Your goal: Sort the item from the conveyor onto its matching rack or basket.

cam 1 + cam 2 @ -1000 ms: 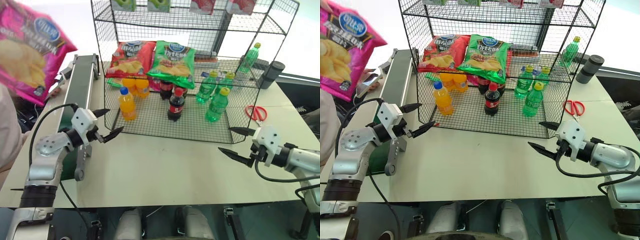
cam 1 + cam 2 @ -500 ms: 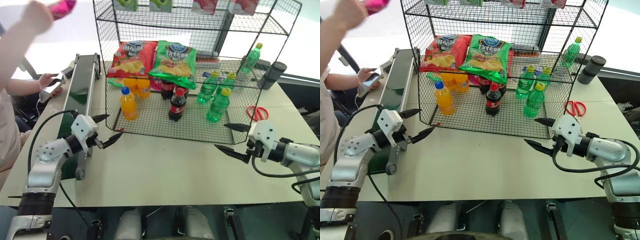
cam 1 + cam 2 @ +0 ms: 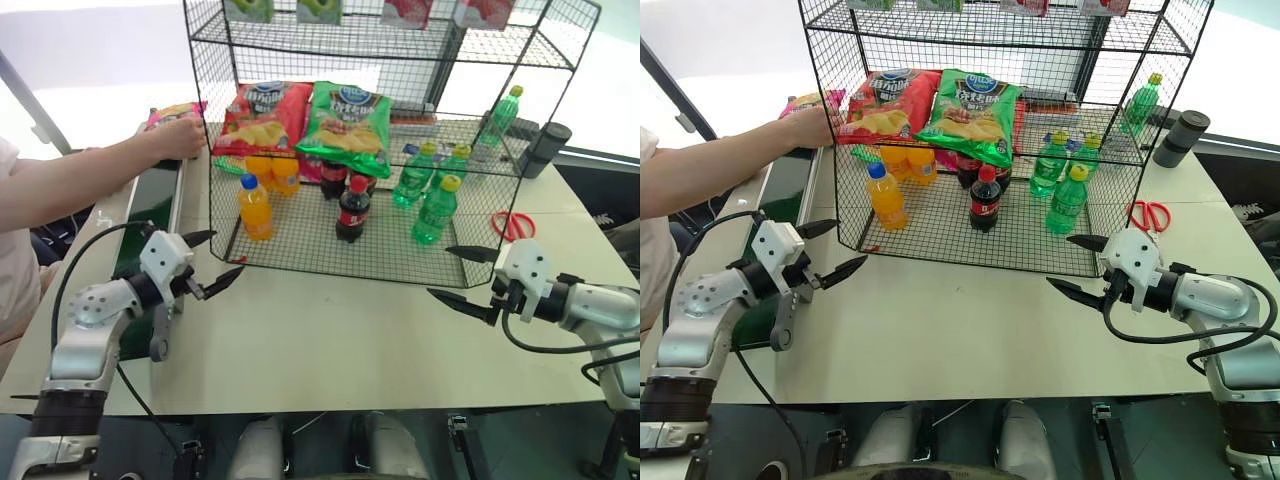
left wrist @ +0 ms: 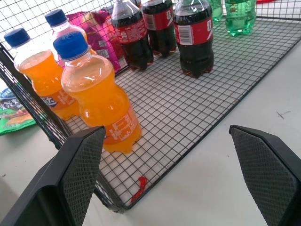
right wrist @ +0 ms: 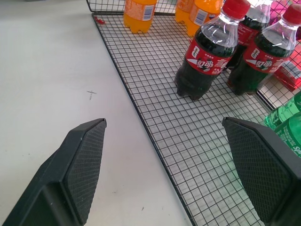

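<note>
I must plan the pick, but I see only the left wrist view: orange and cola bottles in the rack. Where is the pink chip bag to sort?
Observer: The pink chip bag lies at the far end of the conveyor, to the left of the rack.
Operator: Is it free to take?
Observer: No, a person's hand rests on it.
Operator: And the right tool?
Observer: The right tool is open and holds nothing, above the table in front of the rack.

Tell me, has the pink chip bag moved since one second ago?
Yes. The pink chip bag was held high beside the rack; now a person's hand presses it down at the conveyor's far end.
</note>
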Controlling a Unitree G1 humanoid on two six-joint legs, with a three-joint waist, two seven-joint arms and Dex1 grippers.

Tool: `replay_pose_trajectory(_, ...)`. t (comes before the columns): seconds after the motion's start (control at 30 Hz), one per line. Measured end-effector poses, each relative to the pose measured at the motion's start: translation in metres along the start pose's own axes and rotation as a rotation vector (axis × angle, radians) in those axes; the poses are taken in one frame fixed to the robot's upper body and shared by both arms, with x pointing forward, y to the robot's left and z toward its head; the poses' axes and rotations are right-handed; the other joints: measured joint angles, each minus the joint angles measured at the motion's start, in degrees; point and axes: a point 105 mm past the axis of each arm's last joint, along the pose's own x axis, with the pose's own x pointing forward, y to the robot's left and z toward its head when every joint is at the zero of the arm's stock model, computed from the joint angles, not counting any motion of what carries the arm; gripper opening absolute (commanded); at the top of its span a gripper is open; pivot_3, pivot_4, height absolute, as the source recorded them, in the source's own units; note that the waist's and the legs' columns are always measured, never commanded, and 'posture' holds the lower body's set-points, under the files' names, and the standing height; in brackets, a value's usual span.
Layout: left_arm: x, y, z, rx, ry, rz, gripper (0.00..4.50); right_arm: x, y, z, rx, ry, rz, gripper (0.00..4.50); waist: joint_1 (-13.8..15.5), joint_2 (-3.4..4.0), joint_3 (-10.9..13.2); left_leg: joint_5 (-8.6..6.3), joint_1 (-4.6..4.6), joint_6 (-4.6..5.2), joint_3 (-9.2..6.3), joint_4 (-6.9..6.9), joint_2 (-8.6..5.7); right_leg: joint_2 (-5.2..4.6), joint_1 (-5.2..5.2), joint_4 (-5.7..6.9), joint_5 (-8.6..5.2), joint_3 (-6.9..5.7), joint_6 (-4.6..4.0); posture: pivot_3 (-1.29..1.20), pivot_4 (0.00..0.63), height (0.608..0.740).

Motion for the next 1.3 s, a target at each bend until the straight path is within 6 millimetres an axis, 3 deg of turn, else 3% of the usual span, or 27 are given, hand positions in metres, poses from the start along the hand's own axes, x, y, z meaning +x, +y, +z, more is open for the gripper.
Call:
replay_pose_trajectory(0.33, -0.011, -0.001, 0.001, 0.009, -0.01, 0.004, 4.5, 0.006, 0.004, -0.004, 0.014, 0.0, 0.034, 4.12, -0.1, 0.0, 0.0, 0.0, 0.0, 0.0, 0.0, 0.0, 0.02, 0.0, -0.02, 0.01, 0.0, 0.0, 0.0, 0.0, 0.15, 0.74)
replay_pose_trajectory(0.67, -0.036, -0.005, -0.002, 0.05, 0.012, 0.039, 4.5, 0.031, -0.002, 0.016, 0.065, -0.152, 0.061, 4.12, -0.2, 0.01, 0.0, -0.01, 0.0, 0.01, 0.02, 0.0, 0.04, 0.0, -0.03, -0.01, 0.0, 0.0, -0.01, 0.0, 0.15, 0.74)
replay_pose_trajectory(0.7, -0.039, -0.004, -0.003, 0.052, 0.02, 0.054, 4.5, 0.035, -0.001, 0.019, 0.088, -0.18, 0.075, 4.33, -0.2, 0.02, 0.0, -0.01, 0.0, 0.01, 0.02, 0.0, 0.05, 0.0, -0.03, 0.0, 0.0, 0.0, -0.01, 0.0, 0.15, 0.74)
replay_pose_trajectory(0.97, -0.073, 0.009, -0.012, 0.181, 0.126, 0.175, 4.5, 0.055, 0.024, 0.045, 0.154, -0.366, 0.282, 4.33, -0.1, 0.03, 0.0, -0.02, -0.01, 0.03, 0.02, -0.01, 0.07, -0.01, -0.06, 0.0, 0.0, -0.01, -0.02, 0.0, 0.15, 0.74)
replay_pose_trajectory(1.17, -0.098, 0.031, -0.017, 0.278, 0.226, 0.32, 4.5, 0.065, 0.044, 0.062, 0.3, -0.431, 0.463, 4.33, -0.1, 0.03, 0.0, -0.03, -0.02, 0.05, 0.02, -0.01, 0.08, -0.04, -0.09, 0.01, 0.02, -0.01, -0.04, 0.0, 0.15, 0.74)
replay_pose_trajectory(1.3, -0.106, 0.03, -0.022, 0.373, 0.297, 0.343, 4.5, 0.07, 0.053, 0.063, 0.299, -0.426, 0.501, 4.33, -0.1, 0.01, 0.0, -0.06, -0.05, 0.07, 0.05, -0.02, 0.08, -0.05, -0.12, -0.02, 0.02, -0.01, -0.04, 0.0, 0.15, 0.74)
